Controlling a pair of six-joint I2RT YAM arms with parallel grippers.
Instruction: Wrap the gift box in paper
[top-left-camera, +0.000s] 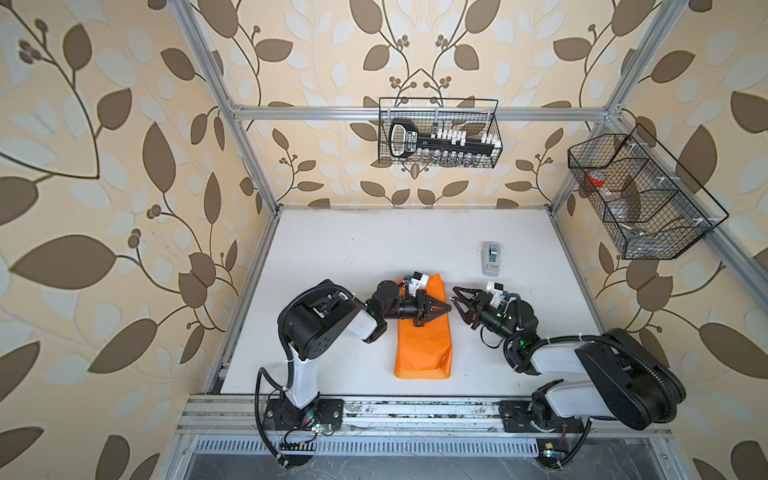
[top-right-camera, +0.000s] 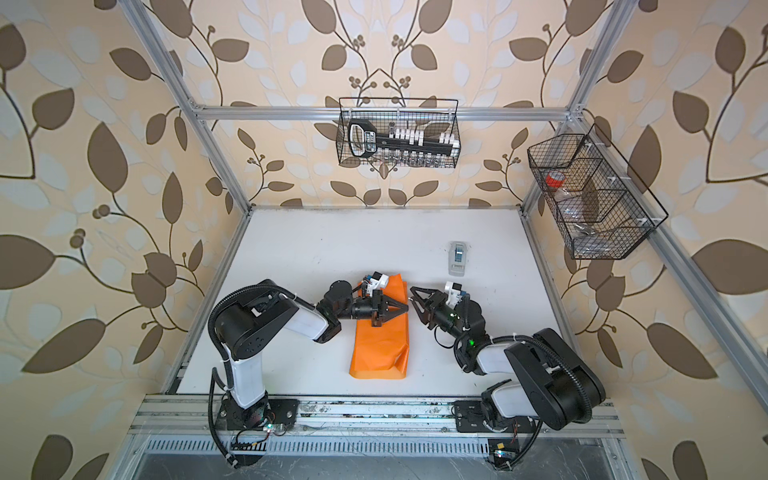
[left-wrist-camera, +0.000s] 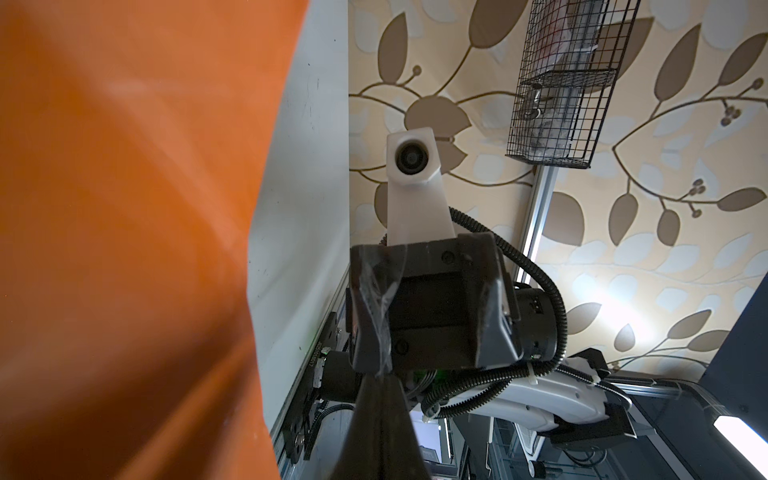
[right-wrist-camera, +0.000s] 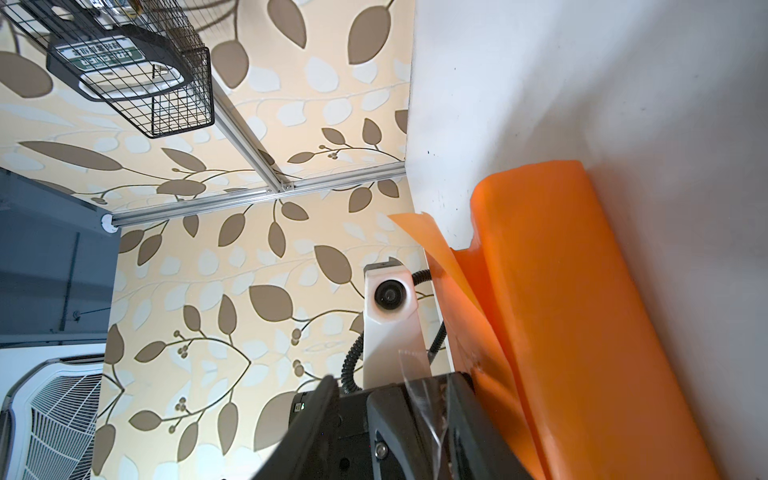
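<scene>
Top views both show the paper (top-left-camera: 424, 345) folded into a long orange bundle on the white desk (top-left-camera: 332, 257), between the two arms. The left gripper (top-left-camera: 447, 308), pressed together, hangs over the bundle's far part at its right edge. The right gripper (top-left-camera: 456, 300) faces it just beside, its jaws spread. A grey tape dispenser (top-left-camera: 491, 257) stands farther back.

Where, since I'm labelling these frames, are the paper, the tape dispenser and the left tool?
paper (top-left-camera: 422, 349): in a top view, middle of its folded orange surface.
tape dispenser (top-left-camera: 491, 258): in a top view, its grey body.
left tool (top-left-camera: 448, 308): in a top view, its closed fingertips.
</scene>
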